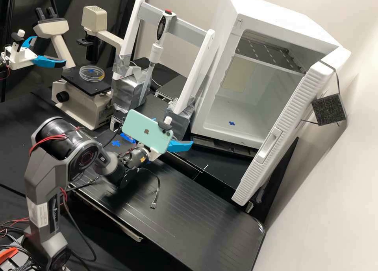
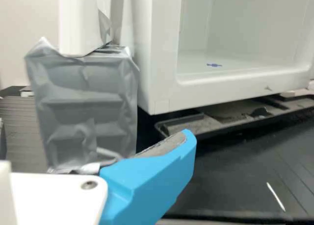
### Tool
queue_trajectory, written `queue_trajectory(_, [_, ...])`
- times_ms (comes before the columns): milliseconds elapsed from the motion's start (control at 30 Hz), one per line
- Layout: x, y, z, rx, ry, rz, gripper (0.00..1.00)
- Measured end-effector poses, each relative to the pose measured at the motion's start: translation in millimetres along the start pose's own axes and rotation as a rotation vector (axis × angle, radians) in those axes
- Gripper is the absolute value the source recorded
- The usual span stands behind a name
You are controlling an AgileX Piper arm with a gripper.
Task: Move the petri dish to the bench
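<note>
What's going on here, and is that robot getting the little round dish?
A robot arm is supposed to bring the petri dish to the bench, but it isn't holding it. Its blue pincer is open and empty, near a big white box with its door open. The dish sits on the microscope's black stage, so it isn't on the bench yet.

We count one microscope (image 1: 86,111); on it, one petri dish (image 1: 86,77); apart from it, one pipette (image 1: 156,50), one phone (image 1: 138,131), one cabinet (image 1: 283,15).
</note>
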State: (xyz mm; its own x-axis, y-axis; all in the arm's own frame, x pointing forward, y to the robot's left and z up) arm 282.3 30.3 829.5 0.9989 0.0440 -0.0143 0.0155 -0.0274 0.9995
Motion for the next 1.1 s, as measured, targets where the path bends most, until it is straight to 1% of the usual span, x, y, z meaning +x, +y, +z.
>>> queue_trajectory(100, [-17, 1.3, -6, 0.028, 0.052, 0.006, 1.00])
queue_trajectory(200, [-35, 0.5, -22, 0.026, 0.144, 0.002, 1.00])
queue_trajectory(300, [-46, -8.8, -45, 0.025, 0.249, -0.033, 1.00])
queue_trajectory(333, [-48, -11.2, -50, 0.020, 0.271, -0.043, 1.00])
queue_trajectory(367, [-51, -15.9, -60, 0.006, 0.315, -0.062, 1.00])
queue_trajectory(433, [-56, -25.9, -74, -0.014, 0.377, -0.103, 1.00])
queue_trajectory(500, [-59, -33.7, -85, -0.033, 0.426, -0.135, 1.00])
queue_trajectory(633, [-61, -47.1, -109, -0.057, 0.510, -0.200, 1.00])
queue_trajectory(667, [-61, -50.3, -115, -0.069, 0.521, -0.220, 1.00])
queue_trajectory(833, [-54, -61.2, -144, -0.065, 0.593, -0.275, 1.00])
queue_trajectory(933, [-47, -68.7, -158, -0.074, 0.620, -0.308, 1.00])
queue_trajectory(1000, [-40, -74.1, -167, -0.089, 0.636, -0.328, 1.00])
queue_trajectory(1033, [-35, -79.1, -172, -0.106, 0.638, -0.349, 1.00])
queue_trajectory(1067, [-32, -80.6, -177, -0.109, 0.643, -0.355, 1.00])
queue_trajectory(1100, [-29, -83.3, -179, -0.120, 0.641, -0.368, 1.00])
